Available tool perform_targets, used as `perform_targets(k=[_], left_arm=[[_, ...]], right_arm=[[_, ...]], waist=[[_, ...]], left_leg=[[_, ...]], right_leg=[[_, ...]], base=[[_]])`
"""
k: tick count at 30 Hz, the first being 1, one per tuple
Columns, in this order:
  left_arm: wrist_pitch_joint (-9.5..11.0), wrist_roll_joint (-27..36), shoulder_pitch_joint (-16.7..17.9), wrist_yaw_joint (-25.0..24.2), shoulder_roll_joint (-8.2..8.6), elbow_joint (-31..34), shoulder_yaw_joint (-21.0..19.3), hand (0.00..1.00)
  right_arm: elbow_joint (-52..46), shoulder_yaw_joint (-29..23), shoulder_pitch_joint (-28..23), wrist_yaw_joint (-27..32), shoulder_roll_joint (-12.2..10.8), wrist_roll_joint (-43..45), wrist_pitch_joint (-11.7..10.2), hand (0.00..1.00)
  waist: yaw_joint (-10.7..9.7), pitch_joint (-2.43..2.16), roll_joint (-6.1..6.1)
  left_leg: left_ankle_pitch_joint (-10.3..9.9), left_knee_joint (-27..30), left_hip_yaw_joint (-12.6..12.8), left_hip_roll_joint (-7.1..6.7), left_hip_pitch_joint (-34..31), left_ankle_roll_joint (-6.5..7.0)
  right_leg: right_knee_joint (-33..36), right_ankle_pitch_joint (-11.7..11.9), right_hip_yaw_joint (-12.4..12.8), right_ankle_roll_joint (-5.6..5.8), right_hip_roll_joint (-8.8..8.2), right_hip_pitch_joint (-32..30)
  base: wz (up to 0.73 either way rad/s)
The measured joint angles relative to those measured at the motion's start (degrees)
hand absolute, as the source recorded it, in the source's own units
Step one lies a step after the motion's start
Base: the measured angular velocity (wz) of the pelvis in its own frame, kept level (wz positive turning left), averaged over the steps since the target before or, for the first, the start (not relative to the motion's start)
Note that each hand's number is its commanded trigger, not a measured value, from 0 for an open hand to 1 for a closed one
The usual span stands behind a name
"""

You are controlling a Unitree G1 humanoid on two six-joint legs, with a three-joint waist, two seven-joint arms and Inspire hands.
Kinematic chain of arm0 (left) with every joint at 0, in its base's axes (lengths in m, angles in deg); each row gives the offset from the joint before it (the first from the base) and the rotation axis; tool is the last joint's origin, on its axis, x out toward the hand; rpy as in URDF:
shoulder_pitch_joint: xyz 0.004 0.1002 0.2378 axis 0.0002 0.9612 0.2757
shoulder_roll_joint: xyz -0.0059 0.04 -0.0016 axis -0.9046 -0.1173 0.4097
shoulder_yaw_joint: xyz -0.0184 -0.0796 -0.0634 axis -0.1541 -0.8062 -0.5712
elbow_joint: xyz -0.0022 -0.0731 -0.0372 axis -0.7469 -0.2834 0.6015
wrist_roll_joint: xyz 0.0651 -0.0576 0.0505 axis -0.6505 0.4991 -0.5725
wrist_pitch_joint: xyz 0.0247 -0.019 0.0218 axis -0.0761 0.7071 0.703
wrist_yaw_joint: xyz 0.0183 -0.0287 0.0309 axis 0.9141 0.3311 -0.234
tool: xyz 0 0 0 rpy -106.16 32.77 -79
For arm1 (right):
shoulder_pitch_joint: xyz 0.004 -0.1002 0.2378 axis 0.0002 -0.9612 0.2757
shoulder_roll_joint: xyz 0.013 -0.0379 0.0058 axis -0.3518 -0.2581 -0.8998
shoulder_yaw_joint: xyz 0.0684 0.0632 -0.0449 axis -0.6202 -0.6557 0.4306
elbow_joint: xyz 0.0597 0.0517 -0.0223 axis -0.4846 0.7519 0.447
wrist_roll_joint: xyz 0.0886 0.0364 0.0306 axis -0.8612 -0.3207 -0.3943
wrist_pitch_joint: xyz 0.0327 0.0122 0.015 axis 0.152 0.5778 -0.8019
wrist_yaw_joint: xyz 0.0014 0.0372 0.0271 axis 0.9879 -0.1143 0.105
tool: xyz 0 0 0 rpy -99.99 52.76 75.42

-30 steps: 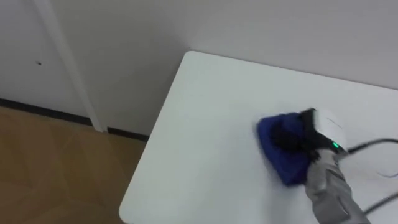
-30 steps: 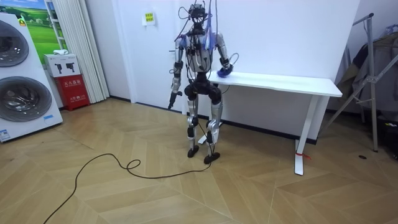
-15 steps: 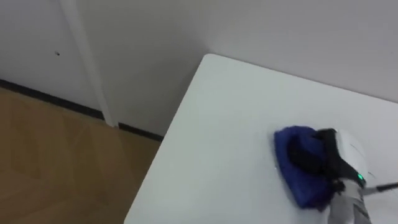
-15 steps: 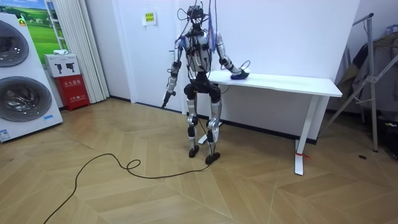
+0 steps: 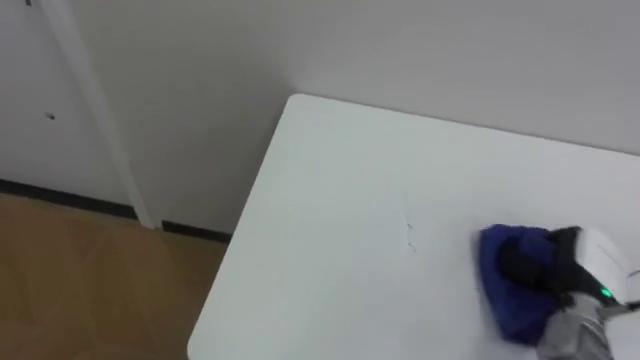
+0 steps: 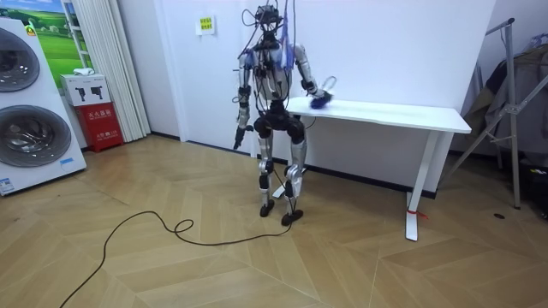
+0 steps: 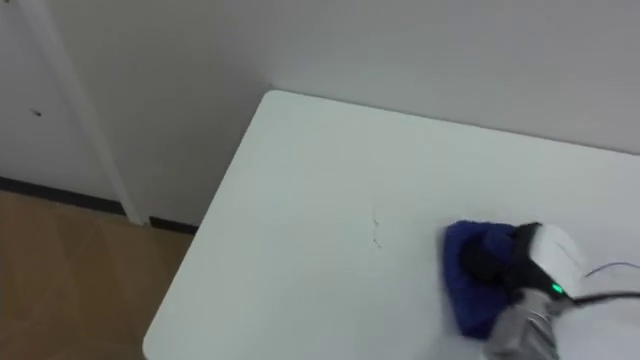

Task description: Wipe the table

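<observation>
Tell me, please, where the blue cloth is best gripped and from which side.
Probably at its bunched middle, from above: the blue cloth lies low on the white table, edges too thin to pinch sideways. The right hand rests on it, coming in from the right.

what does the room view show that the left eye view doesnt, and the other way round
Room view: the robot standing at the end of the white table, its left hand hanging at its side, the table legs, and stacked washing machines and a red cabinet at the room view's left. Left eye view: a faint thin mark on the tabletop, left of the cloth, and the dark skirting board below the wall. Both: the table, the blue cloth on it and the right hand resting on the cloth.
</observation>
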Motion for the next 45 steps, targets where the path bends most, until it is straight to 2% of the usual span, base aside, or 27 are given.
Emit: perform_targets(k=[2,3,4,5,6,8,10,13,15,16,18,19,20,21,22,24,25,27,28,29,31,33,36,39,41,43,45], left_arm=[[0.8,-0.1,-2.2,-0.4,0.11,0.3,1.5,0.0],[1.2,0.0,-2.8,-0.5,0.03,-0.5,1.4,0.0],[1.6,0.0,-2.9,-0.5,-0.36,-2.0,1.1,0.0],[1.6,0.0,-2.5,-0.5,-1.27,-2.4,1.0,0.0],[1.6,0.2,-1.9,-0.5,-1.79,-2.4,0.8,0.0],[1.6,0.3,-0.3,-0.6,-3.22,-2.6,-1.2,0.0],[1.9,0.2,0.1,-0.9,-5.12,-2.6,-3.1,0.0],[2.8,0.2,-0.6,-1.2,-8.32,-2.5,-4.7,0.0],[2.8,0.2,-1.0,-1.3,-9.27,-1.8,-5.0,0.0],[2.7,0.2,-0.9,-1.3,-9.66,-0.9,-5.3,0.0],[2.8,0.4,-0.4,-1.2,-9.89,0.5,-5.7,0.0],[3.1,0.9,-0.1,-1.1,-10.05,0.5,-6.6,0.0],[3.1,2.0,0.5,-1.2,-8.6,0.6,-6.6,0.0],[3.2,2.8,1.0,-1.2,-7.58,1.2,-6.5,0.0],[3.3,2.9,0.9,-1.2,-6.89,1.4,-6.5,0.0],[3.2,2.8,1.6,-1.2,-4.81,1.8,-6.0,0.0],[3.2,3.0,1.6,-1.2,-4.17,1.8,-5.4,0.0],[2.7,3.1,1.4,-1.3,-3.17,1.7,-4.3,0.0],[2.6,3.1,1.3,-1.3,-2.84,1.8,-4.3,0.0],[2.2,3.1,1.1,-1.4,-2.38,2.2,-3.9,0.0],[1.5,3.2,1.0,-1.6,-1.81,2.7,-3.5,0.0],[0.5,3.8,1.0,-1.6,-1.17,3.4,-2.8,0.0],[-0.3,7.5,1.8,-0.9,-0.53,5.4,-2.3,0.0],[-0.6,9.6,3.8,1.3,-0.59,5.4,-2.8,0.0],[-0.6,8.7,3.4,1.4,-0.06,4.9,-4.3,0.0],[-0.4,7.6,2.5,1.3,-0.15,4.9,-6.7,0.0],[0.4,6.0,2.5,1.4,-0.67,4.6,-8.8,0.0]], right_arm=[[1.2,4.2,7.2,-2.5,-1.7,0.2,-1.4,1.0],[2.0,4.5,8.5,-2.6,-1.9,0.2,-2.0,1.0],[5.2,4.4,10.7,-2.5,-2.4,0.2,-3.3,1.0],[8.4,4.0,11.8,-2.4,-2.4,0.3,-3.8,1.0],[10.0,3.5,12.1,-2.1,-2.4,0.2,-3.8,1.0],[12.8,-0.5,10.6,1.4,-2.2,-2.8,-4.5,1.0],[14.5,-1.3,9.6,4.2,-2.1,-5.4,-5.2,1.0],[14.9,-4.4,6.4,6.1,-1.2,-7.7,-7.6,1.0],[14.9,-7.2,3.8,6.5,0.1,-8.7,-9.3,1.0],[14.5,-8.8,2.1,6.5,0.9,-8.7,-10.0,1.0],[13.9,-10.3,-0.1,6.9,1.7,-9.1,-10.9,1.0],[13.5,-11.0,-1.3,7.0,2.1,-9.1,-11.3,1.0],[12.2,-11.2,-2.3,6.9,3.1,-9.1,-11.0,1.0],[10.8,-11.7,-4.6,6.9,3.5,-9.0,-10.9,1.0],[10.4,-11.8,-5.5,6.9,3.6,-9.0,-10.8,1.0],[8.7,-11.6,-5.7,5.9,3.5,-9.1,-8.8,1.0],[7.0,-11.0,-5.6,5.0,3.4,-9.4,-7.7,1.0],[6.2,-8.7,-2.9,3.2,3.0,-9.7,-6.0,1.0],[5.4,-8.6,-2.5,2.6,2.6,-9.3,-5.3,1.0],[4.8,-8.0,-1.0,2.0,1.6,-8.1,-4.1,1.0],[4.8,-6.9,2.0,1.5,0.1,-6.2,-3.0,1.0],[4.3,-4.7,4.1,0.8,-0.6,-6.0,-3.0,1.0],[3.1,-4.0,3.7,1.3,-0.9,-6.9,-3.4,1.0],[3.1,-3.7,-1.0,3.9,-0.9,-6.8,-7.8,1.0],[3.3,-5.6,-3.6,7.8,-0.7,-6.6,-11.8,1.0],[3.3,-8.9,-8.3,11.8,-0.5,-7.1,-13.8,1.0],[3.4,-12.2,-13.4,15.9,-0.2,-8.2,-14.6,1.0]], waist=[[3.7,1.33,0.26],[4.8,1.7,0.61],[6.0,1.67,1.18],[7.1,1.71,1.39],[7.4,1.36,0.82],[7.5,1.54,1.12],[7.5,1.4,1.21],[4.5,0.74,0.59],[2.7,0.23,0.43],[1.2,-0.09,0.15],[-0.3,-0.46,-0.36],[-0.7,-1.47,0.0],[-1.3,-2.32,2.2],[-2.6,-2.35,2.08],[-3.3,-2.22,1.77],[-4.4,-1.91,2.17],[-4.3,-1.31,2.14],[-3.4,-0.2,2.59],[-2.9,-0.15,2.82],[-1.8,0.01,3.57],[0.4,0.35,3.48],[1.4,0.24,3.44],[1.5,0.0,3.37],[-1.0,-0.12,3.3],[-3.0,0.1,3.04],[-5.3,-0.22,2.52],[-6.0,-0.28,2.18]], left_leg=[[0.0,2.0,-1.0,0.26,-1.9,-0.04],[0.0,2.5,-1.4,0.28,-2.1,0.04],[-0.3,3.7,-2.4,0.66,-2.6,0.23],[-0.8,4.9,-2.9,0.9,-3.3,0.36],[-1.1,5.5,-2.9,0.88,-3.9,0.37],[-3.1,9.1,-3.8,1.67,-5.9,-0.31],[-4.3,11.0,-4.4,4.19,-6.2,-1.88],[-5.9,14.7,-8.3,8.06,-8.6,-5.09],[-5.9,15.0,-10.1,10.11,-8.7,-7.43],[-5.6,14.4,-11.1,11.66,-8.3,-9.42],[-4.2,11.8,-11.3,14.78,-6.7,-12.87],[-3.1,9.6,-9.8,17.36,-5.1,-15.5],[-1.5,8.4,-9.1,21.42,-3.8,-14.7],[2.3,7.0,-5.6,23.14,-2.5,-11.21],[3.7,6.7,-4.3,23.28,-1.9,-10.6],[4.1,8.5,-0.4,22.36,-2.0,-10.78],[2.9,11.2,1.3,21.08,-2.6,-10.21],[-2.5,18.0,1.1,15.53,-5.7,-8.62],[-3.5,18.6,0.9,13.93,-6.6,-7.93],[-4.4,18.0,1.3,10.82,-7.7,-6.76],[-3.7,13.9,2.0,7.67,-7.9,-5.39],[-1.9,9.9,2.0,7.09,-7.6,-5.81],[0.6,3.9,2.5,6.1,-5.6,-5.95],[1.5,0.5,1.8,5.5,-2.3,-6.01],[2.2,-0.6,1.1,5.06,-2.6,-5.84],[2.8,-1.3,-0.2,4.3,-2.4,-5.33],[2.8,-2.3,-0.4,3.62,-1.0,-5.15]], right_leg=[[3.5,-1.5,-1.8,-0.38,-1.05,-2.1],[4.6,-1.9,-2.5,-0.33,-1.43,-2.3],[7.8,-2.7,-3.4,0.37,-2.14,-3.2],[13.8,-4.4,-3.6,1.93,-3.85,-5.8],[17.5,-5.0,-3.7,2.34,-5.56,-7.3],[27.6,-6.7,-3.6,2.81,-14.65,-10.9],[25.6,-5.7,-2.4,3.34,-18.43,-10.6],[15.8,-1.0,-1.1,4.12,-21.0,-7.9],[8.6,3.1,-1.5,4.7,-20.56,-5.3],[4.2,5.7,-1.4,5.69,-19.38,-3.8],[3.1,6.8,-1.5,6.23,-16.36,-4.2],[6.6,5.3,-3.3,9.65,-14.49,-5.2],[10.6,2.3,-3.4,8.86,-11.03,-6.3],[12.9,-1.2,-4.1,7.22,-9.98,-6.8],[13.4,-2.4,-4.2,6.31,-9.53,-6.7],[13.5,-3.7,-4.4,4.2,-7.57,-6.5],[13.3,-4.2,-3.8,3.04,-6.88,-6.6],[12.9,-4.7,-2.9,1.3,-4.83,-7.1],[12.6,-4.5,-2.8,0.84,-4.23,-7.4],[12.0,-4.1,-2.4,0.14,-3.5,-8.0],[11.4,-3.3,-0.6,-0.21,-2.71,-9.9],[8.9,-1.7,1.0,-0.44,-1.11,-11.1],[5.3,0.4,1.3,-1.05,-0.55,-10.1],[2.9,0.4,-0.1,-0.6,-0.5,-6.8],[1.1,1.2,-0.4,-0.29,-0.46,-6.3],[-0.8,1.7,-1.9,0.25,-0.91,-5.0],[-1.1,1.4,-2.0,1.17,-1.43,-3.7]], base=[[0.38],[0.5],[0.45],[0.4],[0.35],[0.33],[0.19],[0.33],[0.34],[0.15],[-0.11],[-0.4],[-0.25],[0.0],[0.11],[-0.12],[-0.29],[-0.35],[-0.35],[-0.35],[-0.61],[-0.39],[0.03],[0.22],[0.16],[0.41],[0.14]])
